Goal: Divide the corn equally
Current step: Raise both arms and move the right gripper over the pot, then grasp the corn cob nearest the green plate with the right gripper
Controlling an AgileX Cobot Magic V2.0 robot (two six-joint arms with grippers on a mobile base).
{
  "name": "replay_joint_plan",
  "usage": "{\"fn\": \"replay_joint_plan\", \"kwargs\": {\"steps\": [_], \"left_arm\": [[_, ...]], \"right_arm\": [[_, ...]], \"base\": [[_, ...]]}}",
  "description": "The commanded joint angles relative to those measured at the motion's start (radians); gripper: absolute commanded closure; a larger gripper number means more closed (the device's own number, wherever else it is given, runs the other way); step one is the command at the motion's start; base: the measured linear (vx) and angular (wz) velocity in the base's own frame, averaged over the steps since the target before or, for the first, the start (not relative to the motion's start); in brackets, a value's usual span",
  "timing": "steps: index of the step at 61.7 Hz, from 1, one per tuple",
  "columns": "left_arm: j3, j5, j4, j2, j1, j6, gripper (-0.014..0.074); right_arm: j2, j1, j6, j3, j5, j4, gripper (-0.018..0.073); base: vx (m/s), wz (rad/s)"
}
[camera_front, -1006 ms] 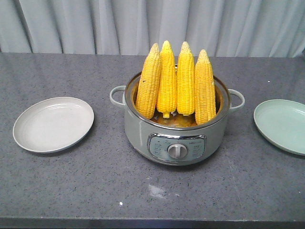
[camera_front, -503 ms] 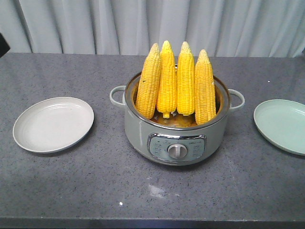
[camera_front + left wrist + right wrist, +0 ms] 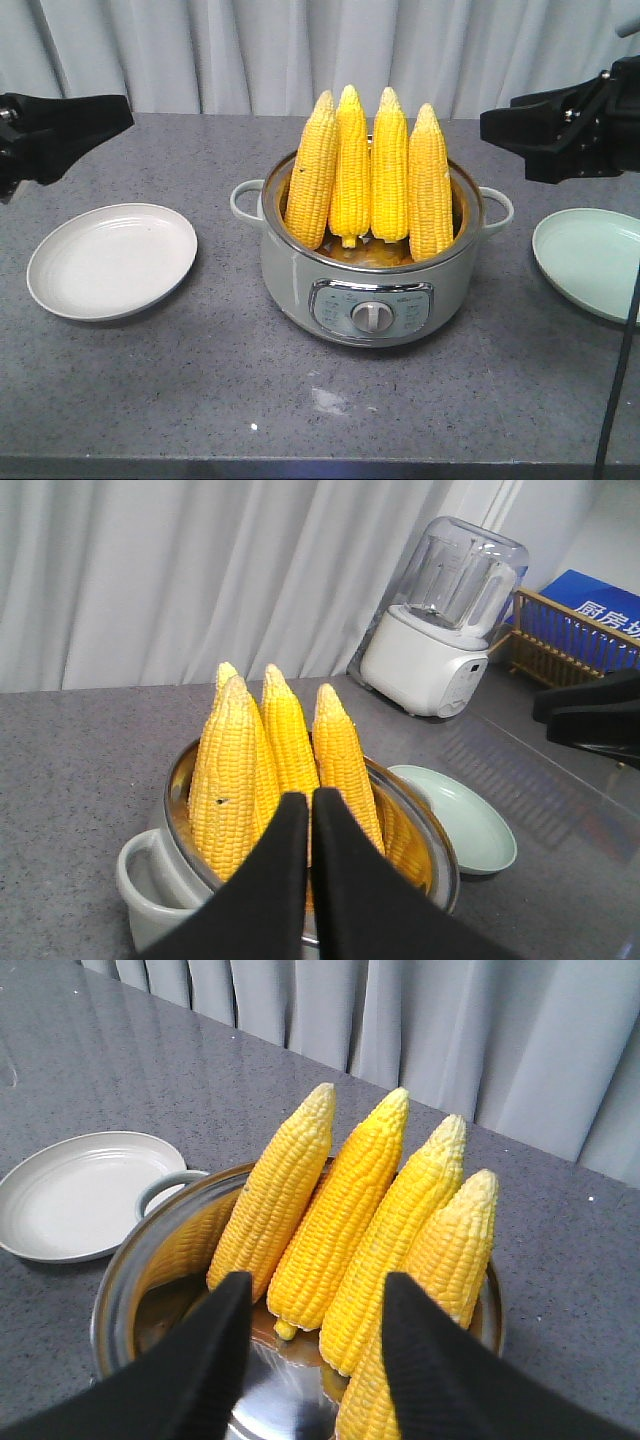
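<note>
**Front view:** mid-distance, slightly raised, facing the curtain (image 3: 200, 50). The pot (image 3: 290, 270) is centred, with the white plate (image 3: 110, 260) at 9 o'clock and the green plate (image 3: 590, 260) at 3.
**Left wrist view:** close, over the left gripper (image 3: 310, 798), with the green plate at 4 o'clock.
**Right wrist view:** closest, angled down, with the white plate at 9 o'clock.
All three share the pot.

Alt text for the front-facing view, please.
Four yellow corn cobs stand in a grey pot on a grey counter, between an empty white plate and an empty green plate. The left gripper and right gripper hover at either side.
</note>
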Motion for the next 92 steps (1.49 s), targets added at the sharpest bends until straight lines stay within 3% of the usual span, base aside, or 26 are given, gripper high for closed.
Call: {"fn": "replay_joint_plan", "kwargs": {"steps": [1, 5, 9, 35, 52, 63, 92], "left_arm": [[-0.036, 0.006, -0.060, -0.013, -0.005, 0.008, 0.0603], [-0.036, 0.006, -0.060, -0.013, -0.005, 0.008, 0.0603], [-0.036, 0.006, -0.060, -0.013, -0.005, 0.006, 0.0603], [-0.036, 0.006, -0.060, -0.013, -0.005, 0.006, 0.0603], [-0.036, 0.007, -0.059, -0.013, -0.005, 0.005, 0.0603], [-0.036, 0.007, -0.059, -0.013, -0.005, 0.005, 0.0603], [-0.033, 0.005, -0.051, -0.013, -0.005, 0.005, 0.0603]], "right_arm": [[0.014, -0.002, 0.001, -0.048, -0.064, 0.054, 0.0044], [0.040, -0.002, 0.057, -0.065, -0.102, 0.061, -0.0039], [0.073, -0.002, 0.078, -0.090, -0.127, 0.060, -0.0064], [0.375, 0.012, 0.084, -0.334, -0.082, 0.016, -0.0035], [0.432, 0.112, 0.091, -0.337, -0.228, -0.011, -0.0035], [0.435, 0.116, 0.139, -0.337, -0.322, -0.019, -0.0035], [0.544, 0.116, 0.157, -0.337, -0.269, -0.019, -0.0035]], "base": [[0.00, 0.00], [0.00, 0.00], [0.00, 0.00], [0.00, 0.00], [0.00, 0.00], [0.00, 0.00], [0.00, 0.00]]}}
